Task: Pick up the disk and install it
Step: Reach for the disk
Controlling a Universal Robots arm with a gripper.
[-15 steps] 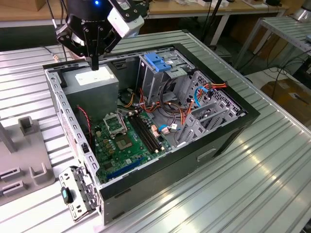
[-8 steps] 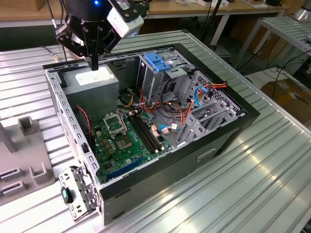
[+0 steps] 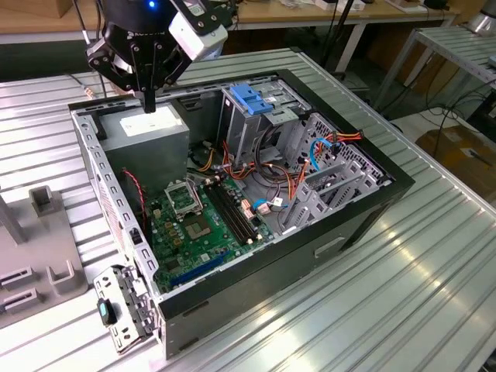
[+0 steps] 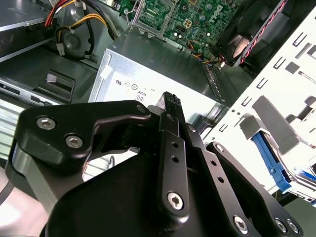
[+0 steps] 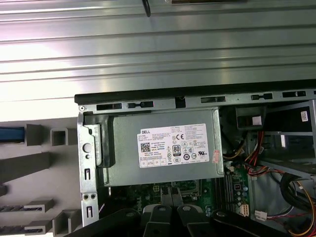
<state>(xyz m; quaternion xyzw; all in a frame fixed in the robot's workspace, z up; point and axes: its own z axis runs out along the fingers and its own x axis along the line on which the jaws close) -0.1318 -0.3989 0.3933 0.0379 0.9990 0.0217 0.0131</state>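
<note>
My gripper (image 3: 149, 103) hangs shut with nothing between its fingers, just above the far corner of the open computer case (image 3: 372, 205). Its tips sit over the grey power-supply box (image 3: 147, 138). In the second wrist view the black fingers (image 4: 171, 106) are pressed together above that box (image 4: 153, 64). Of the disk, I see a blue rail (image 4: 269, 159) along an edge, standing in the light grey holder (image 4: 276, 113) beside the case. The same blue edge (image 5: 11, 134) appears in the first wrist view. The rest of the disk is out of view.
Inside the case lie the green motherboard (image 3: 194, 229), coloured cables (image 3: 267, 182) and a grey drive cage topped by a blue bracket (image 3: 254, 99). A grey slotted holder (image 3: 43, 248) stands on the ribbed metal table (image 3: 418, 294) at the exterior view's left.
</note>
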